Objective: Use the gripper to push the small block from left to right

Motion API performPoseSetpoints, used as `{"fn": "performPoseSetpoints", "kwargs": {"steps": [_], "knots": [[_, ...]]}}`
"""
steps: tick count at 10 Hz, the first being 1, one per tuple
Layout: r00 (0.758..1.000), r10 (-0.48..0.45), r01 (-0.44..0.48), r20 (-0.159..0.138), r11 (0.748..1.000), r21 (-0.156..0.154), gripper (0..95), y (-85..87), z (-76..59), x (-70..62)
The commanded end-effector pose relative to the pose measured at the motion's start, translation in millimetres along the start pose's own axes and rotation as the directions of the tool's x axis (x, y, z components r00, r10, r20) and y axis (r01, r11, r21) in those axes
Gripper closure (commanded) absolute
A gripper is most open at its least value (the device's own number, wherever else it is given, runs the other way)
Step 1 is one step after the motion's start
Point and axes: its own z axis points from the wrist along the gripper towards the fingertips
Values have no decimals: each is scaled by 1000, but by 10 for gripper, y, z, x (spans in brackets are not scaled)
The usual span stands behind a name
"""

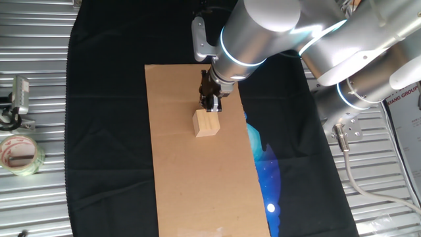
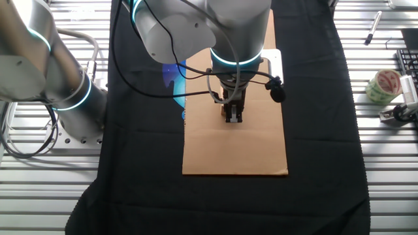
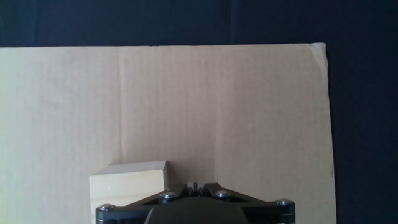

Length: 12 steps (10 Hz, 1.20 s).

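The small block point(image 1: 206, 123) is a pale wooden cube lying on the long brown cardboard sheet point(image 1: 197, 178). My gripper point(image 1: 210, 103) points down at the sheet just behind the block, close to its far face; I cannot tell whether they touch. The jaws are together with nothing between them. In the hand view the block point(image 3: 127, 182) sits at the lower left, beside the gripper point(image 3: 196, 185). In the other fixed view the gripper point(image 2: 233, 116) stands over the cardboard point(image 2: 235, 153), and the block is hidden behind it.
A second silver arm with cyan rings point(image 1: 368, 79) stands at the right in one fixed view, and at the left in the other fixed view point(image 2: 62, 88). A tape roll point(image 1: 20, 153) and a metal clip point(image 1: 18, 95) lie off the black cloth point(image 1: 105, 131). A pen point(image 2: 371, 27) lies at the far right.
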Motion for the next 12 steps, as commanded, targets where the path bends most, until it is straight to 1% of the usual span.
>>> {"fn": "performPoseSetpoints", "kwargs": {"steps": [1,12], "knots": [[1000,1,-1,5,1000,2,950,0,18,-10],[1000,11,-11,17,1000,-1,950,63,54,-13]]}}
